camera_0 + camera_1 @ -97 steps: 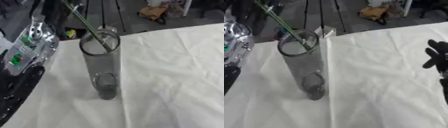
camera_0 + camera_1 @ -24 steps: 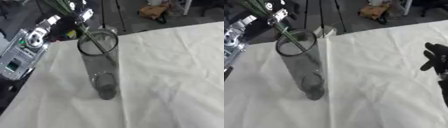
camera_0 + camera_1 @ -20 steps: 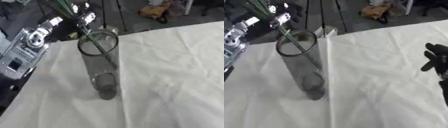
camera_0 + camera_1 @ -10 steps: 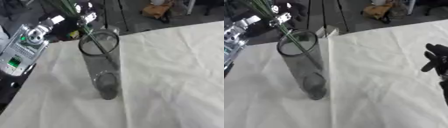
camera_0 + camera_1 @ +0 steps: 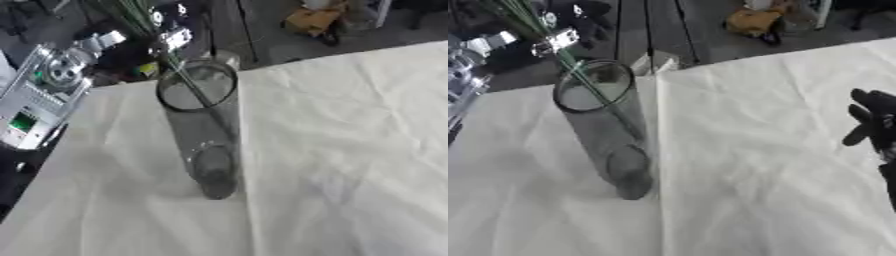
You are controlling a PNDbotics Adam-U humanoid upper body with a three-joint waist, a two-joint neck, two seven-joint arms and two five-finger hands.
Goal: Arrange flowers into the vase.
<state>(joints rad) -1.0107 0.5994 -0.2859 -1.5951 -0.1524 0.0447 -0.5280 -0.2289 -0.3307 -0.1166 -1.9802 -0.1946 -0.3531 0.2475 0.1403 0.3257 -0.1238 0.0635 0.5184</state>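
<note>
A tall clear glass vase point(image 5: 208, 145) stands on the white cloth point(image 5: 350, 150), left of the middle. Thin green flower stems point(image 5: 189, 84) slant down from the upper left, cross the vase's rim and reach inside along its wall. My left hand point(image 5: 168, 36), black with silver parts, is above and behind the vase's far rim, its fingers curled around the stems. The flower heads are out of view. My right hand point(image 5: 871, 122) hangs open at the right edge in the right eye view, well away from the vase.
My left forearm point(image 5: 39, 95), silver with a green-lit panel, lies along the table's left edge. Beyond the far edge is dark floor with stand legs point(image 5: 213, 25) and a yellow object point(image 5: 311, 20). The cloth stretches right of the vase.
My left hand has come down from the left side to above the vase's far rim, and the stems now reach deeper inside the vase. The right hand has stayed put.
</note>
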